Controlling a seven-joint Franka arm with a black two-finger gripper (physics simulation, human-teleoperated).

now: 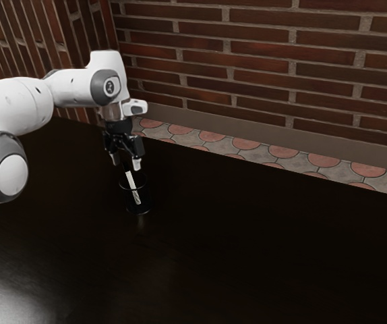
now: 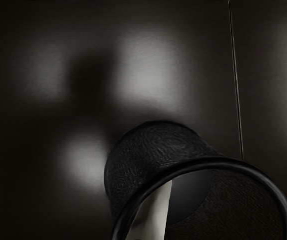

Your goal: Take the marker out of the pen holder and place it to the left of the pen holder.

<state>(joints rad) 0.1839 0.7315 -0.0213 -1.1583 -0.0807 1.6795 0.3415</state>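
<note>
Clock = exterior view, 12 at its top.

Marker [image 1: 133,187] looked like a light, stiff stick, so no real crush risk; my guess was a smooth barrel, a bit slippery, prone to swivel if pinched off-centre. Pen holder [image 1: 145,197] seemed light too, so a scraping pull could have tipped it or dragged it along.

Best hold: upper end of the marker, clear of the rim, pads square across the barrel. Moderate squeeze, then draw out along its lean, not straight up, so the lower end wouldn't catch the wall. Grabbing too near the rim risked a fingertip hitting it.

Position: marker was in the holder, tilted, upper end toward 11, lower end toward 5. Gripper [image 1: 127,162] hung just over the holder's mouth, fingers spread, nothing pinched. From the hand, the marker's pale part lay close by at 5 to 6 o'clock. Couldn't tell whether its dark top reached up between the fingertips. In the wrist view the pale body ran down inside the rim, against or near the wall; contact there was unclear.
</note>
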